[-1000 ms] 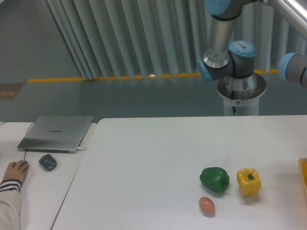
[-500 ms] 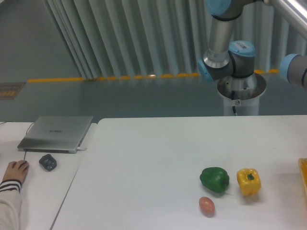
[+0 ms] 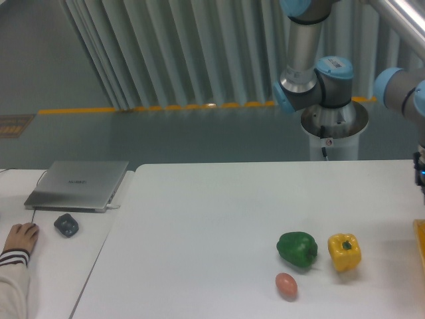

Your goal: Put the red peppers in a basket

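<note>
I am not seeing the red pepper anywhere in this view, so I cannot say where it is sitting; it may be lying past the right edge, where my wrist (image 3: 420,170) is dipping out of frame. My gripper is out of sight there too, so I cannot tell whether the fingers are spread, closed or carrying anything. Only a thin orange sliver of the basket (image 3: 420,240) is showing at that same edge.

I am expecting a bell pepper to be light, hollow and firm, with waxy skin that is liable to slip. I am judging a hold across the broad shoulders, below the stem, as safest, with modest squeeze.

The white table (image 3: 219,219) is looking smooth and flat, so a round fruit could roll. The green pepper (image 3: 297,249) and yellow pepper (image 3: 344,252) are sitting just beside each other, with a small pinkish egg-shaped thing (image 3: 286,285) near them. A laptop (image 3: 78,184) and a person's hand (image 3: 21,236) are resting close together on the left.
</note>
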Action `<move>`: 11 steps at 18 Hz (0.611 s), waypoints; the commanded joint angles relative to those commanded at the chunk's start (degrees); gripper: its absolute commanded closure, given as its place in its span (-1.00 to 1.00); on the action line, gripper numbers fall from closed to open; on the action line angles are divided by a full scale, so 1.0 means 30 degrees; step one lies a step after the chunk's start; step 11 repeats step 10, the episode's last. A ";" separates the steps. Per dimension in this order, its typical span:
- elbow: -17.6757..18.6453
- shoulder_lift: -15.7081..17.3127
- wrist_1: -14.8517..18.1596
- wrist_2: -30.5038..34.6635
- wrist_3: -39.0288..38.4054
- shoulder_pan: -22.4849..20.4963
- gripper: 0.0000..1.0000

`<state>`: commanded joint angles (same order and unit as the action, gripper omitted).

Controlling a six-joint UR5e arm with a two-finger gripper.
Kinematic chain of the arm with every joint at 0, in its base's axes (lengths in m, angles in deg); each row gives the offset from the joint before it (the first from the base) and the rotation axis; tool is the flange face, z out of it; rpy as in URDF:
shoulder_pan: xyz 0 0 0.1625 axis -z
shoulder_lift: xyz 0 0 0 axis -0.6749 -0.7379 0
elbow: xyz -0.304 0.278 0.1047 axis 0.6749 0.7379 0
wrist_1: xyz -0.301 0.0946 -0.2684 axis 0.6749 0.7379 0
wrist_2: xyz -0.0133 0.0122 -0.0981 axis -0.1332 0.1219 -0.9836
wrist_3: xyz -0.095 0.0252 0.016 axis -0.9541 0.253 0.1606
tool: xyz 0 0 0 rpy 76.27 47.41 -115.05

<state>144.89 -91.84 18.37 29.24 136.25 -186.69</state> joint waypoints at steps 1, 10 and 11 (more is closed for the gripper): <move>0.0120 0.0148 0.0296 -0.0583 -0.0029 0.0149 -1.00; 0.0589 0.0940 0.2495 -0.2200 -0.1318 0.1000 -1.00; 0.0589 0.0940 0.2495 -0.2200 -0.1318 0.1000 -1.00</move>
